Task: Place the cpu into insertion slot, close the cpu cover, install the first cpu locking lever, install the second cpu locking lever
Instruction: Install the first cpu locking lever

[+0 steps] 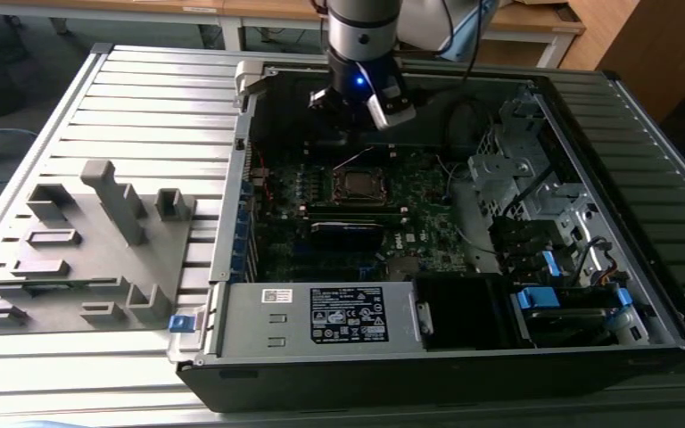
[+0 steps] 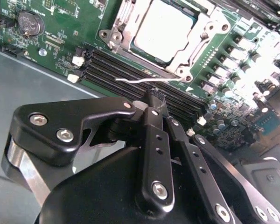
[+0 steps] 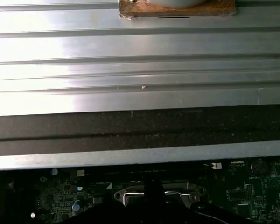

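In the exterior view the arm reaches straight down into the open computer case (image 1: 438, 383). The gripper (image 1: 360, 116) hangs over the board just beyond the cpu (image 1: 359, 185), which lies flat in the insertion slot (image 1: 380, 170) near the middle of the board.

In the second wrist view the gripper's fingers (image 2: 151, 135) run together to one tip, pressed against each other with nothing visibly clamped. Just ahead of that tip a thin wire locking lever (image 2: 135, 80) lies crosswise, its long axis running at a slant across the memory slots (image 2: 109, 70). I cannot tell whether the tip touches it. Past the lever the cpu cover (image 2: 123, 30) lies down around the cpu's pale top.

In the first wrist view the gripper's dark tip (image 3: 151, 186) reaches past the cover's far edge.
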`<state>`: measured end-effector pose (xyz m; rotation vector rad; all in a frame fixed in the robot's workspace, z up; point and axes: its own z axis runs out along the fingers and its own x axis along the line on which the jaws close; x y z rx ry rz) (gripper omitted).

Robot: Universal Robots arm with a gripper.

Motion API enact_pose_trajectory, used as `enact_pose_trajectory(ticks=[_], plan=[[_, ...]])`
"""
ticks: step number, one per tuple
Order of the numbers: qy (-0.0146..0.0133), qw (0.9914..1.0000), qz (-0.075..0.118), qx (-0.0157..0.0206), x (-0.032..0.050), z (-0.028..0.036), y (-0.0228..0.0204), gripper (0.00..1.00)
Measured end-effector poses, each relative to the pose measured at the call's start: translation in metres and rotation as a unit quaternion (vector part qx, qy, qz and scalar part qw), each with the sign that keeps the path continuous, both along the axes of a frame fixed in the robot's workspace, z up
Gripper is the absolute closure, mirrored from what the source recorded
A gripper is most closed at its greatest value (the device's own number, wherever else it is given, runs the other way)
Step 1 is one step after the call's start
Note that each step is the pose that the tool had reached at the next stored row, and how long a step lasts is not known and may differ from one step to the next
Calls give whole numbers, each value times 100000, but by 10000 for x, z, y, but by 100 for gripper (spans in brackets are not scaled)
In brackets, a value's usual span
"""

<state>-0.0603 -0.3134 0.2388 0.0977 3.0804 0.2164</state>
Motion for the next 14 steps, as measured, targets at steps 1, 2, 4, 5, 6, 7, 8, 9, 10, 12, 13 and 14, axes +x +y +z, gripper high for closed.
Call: enact_pose_trajectory(ticks=[1,2,4,5,6,7,8,9,10,12,13,14], plan=[[-1,100000,2,2,9,-3,0,89],[-2,100000,0,3,18,-7,0,89],[-7,100000,0,-10,34,-16,0,89],[-8,100000,-2,-23,40,-22,0,89],[-3,100000,-1,-32,44,-28,0,89],[-4,100000,3,-36,47,-35,0,89],[-1,100000,2,-41,49,-42,0,89],[2,100000,-8,-47,49,-49,0,89],[-1,100000,-5,-45,50,-57,0,89],[-3,100000,0,-75,52,-69,1,89],[3,100000,-1,-118,54,-72,3,89],[1,100000,-1,-199,55,-75,9,89]])
